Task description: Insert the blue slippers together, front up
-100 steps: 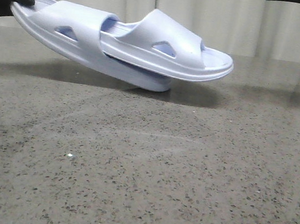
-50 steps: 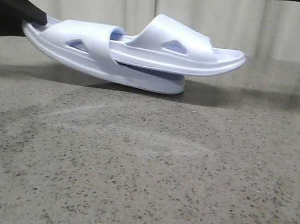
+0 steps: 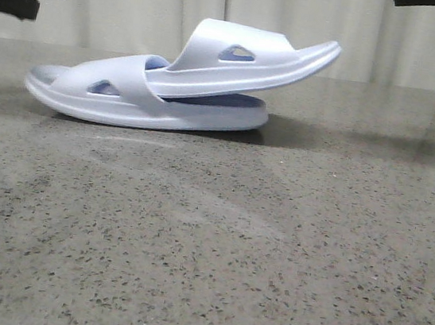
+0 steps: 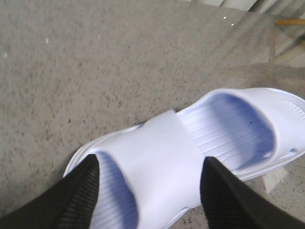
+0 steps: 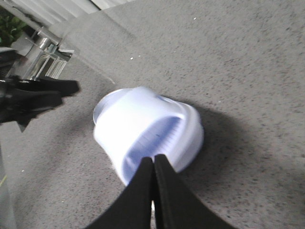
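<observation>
Now, line by line:

Lower slipper [image 3: 141,100]: lies flat, sole down, on the speckled grey table [image 3: 206,249], towards the far left of the front view, its side cut-out facing the camera.

Upper slipper [image 3: 247,58]: one end is tucked under the lower slipper's strap, the other end tilts up and to the right, clear of the table. Its strap faces upward.

Pairing: the blue slippers are nested, touching where the upper one passes beneath the strap of the lower one.

Left gripper [image 4: 150,188]: released. In the left wrist view its two black fingers [image 4: 78,191] stand wide apart above the strap of the lower slipper, one to each side, touching nothing that I can see. In the front view it shows as a dark shape at the upper left corner, above and apart from the slippers.

Right gripper [image 5: 153,183]: clenched, its fingers pressed together with only a thin line between them and nothing held. It seems to hang above the raised end of the upper slipper, though that view is blurred and the height is hard to judge.

Backdrop: pale curtain [image 3: 141,8] behind the table.
</observation>
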Action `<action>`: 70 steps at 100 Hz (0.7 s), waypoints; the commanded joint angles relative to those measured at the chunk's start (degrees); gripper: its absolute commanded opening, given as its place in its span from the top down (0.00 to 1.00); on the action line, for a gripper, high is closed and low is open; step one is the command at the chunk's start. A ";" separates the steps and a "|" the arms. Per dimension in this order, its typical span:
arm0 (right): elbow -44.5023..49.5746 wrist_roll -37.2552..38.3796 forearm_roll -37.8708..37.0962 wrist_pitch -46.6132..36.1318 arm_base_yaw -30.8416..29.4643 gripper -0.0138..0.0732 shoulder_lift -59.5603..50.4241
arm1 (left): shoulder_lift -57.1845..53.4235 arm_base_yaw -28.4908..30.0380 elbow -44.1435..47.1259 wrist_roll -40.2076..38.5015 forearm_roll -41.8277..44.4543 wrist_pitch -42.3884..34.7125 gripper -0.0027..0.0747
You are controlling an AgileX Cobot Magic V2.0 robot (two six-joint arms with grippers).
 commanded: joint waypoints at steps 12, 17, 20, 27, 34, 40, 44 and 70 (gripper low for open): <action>-1.56 -0.43 0.12 -1.33 -2.08 0.93 -5.99 | -9.69 -0.19 -3.69 0.46 1.48 -2.90 0.87; -0.76 -0.43 0.12 -2.95 -1.94 0.93 -7.09 | -11.54 -0.19 -3.69 0.46 2.15 -4.29 0.94; -0.14 -0.43 0.12 -4.36 -1.65 0.93 -7.86 | -12.41 -0.19 -3.69 0.46 2.15 -5.31 0.95; 2.00 -0.43 0.12 -8.42 -0.51 0.93 -9.88 | -14.42 -0.41 -3.69 0.46 2.15 -7.60 0.95; 4.80 -0.43 0.12 -13.83 1.35 0.93 -12.25 | -16.33 -0.39 -3.69 0.46 2.15 -9.95 0.95; 7.69 -0.43 0.12 -18.84 3.61 0.93 -14.74 | -17.87 -0.44 -3.55 0.46 2.15 -12.13 0.95; 9.32 -0.43 0.12 -22.86 5.45 0.93 -16.16 | -19.18 -0.59 -3.06 0.46 2.24 -14.44 0.95; 19.41 -0.43 -5.30 -46.70 19.81 0.93 -26.62 | -29.20 -6.96 7.00 0.57 7.74 -32.34 0.95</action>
